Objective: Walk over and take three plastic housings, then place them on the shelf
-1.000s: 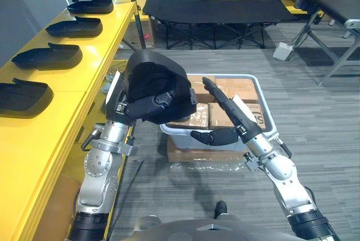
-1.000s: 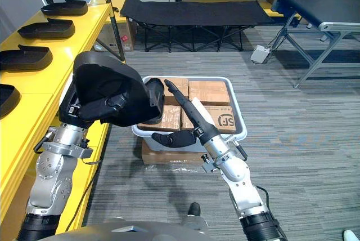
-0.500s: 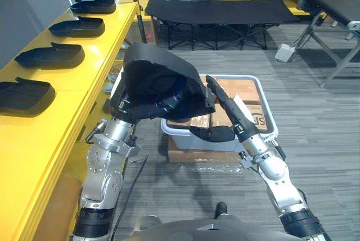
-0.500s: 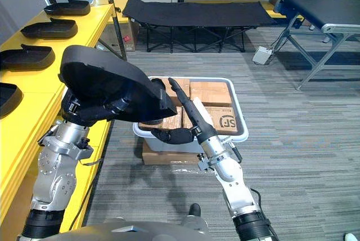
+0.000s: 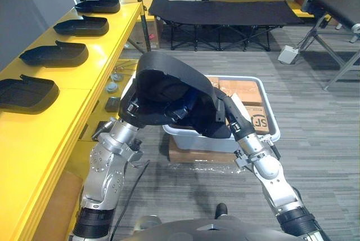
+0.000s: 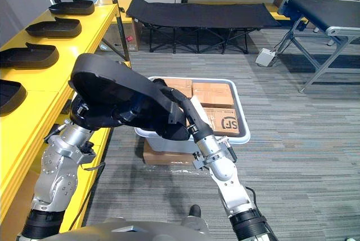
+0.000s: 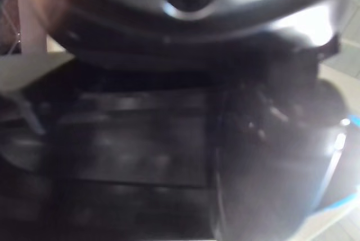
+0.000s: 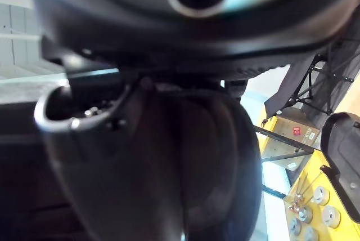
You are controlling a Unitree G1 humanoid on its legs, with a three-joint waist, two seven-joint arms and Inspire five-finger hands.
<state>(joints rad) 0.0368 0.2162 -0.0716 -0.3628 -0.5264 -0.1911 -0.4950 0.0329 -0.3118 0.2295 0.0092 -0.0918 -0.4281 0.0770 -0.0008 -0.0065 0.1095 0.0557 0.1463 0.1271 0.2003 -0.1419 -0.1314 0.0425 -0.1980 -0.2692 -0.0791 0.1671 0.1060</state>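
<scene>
1. Left hand is clamping curled fingers inside the plastic housing, which is tilting toward 4 o'clock.
2. Right hand is sitting tucked under the plastic housing's 3 o'clock edge; its grip cannot be told.

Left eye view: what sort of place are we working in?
Probably a factory or warehouse floor: a long yellow shelf lined with black plastic housings, a grey tote of cardboard boxes, and a conveyor.
</scene>
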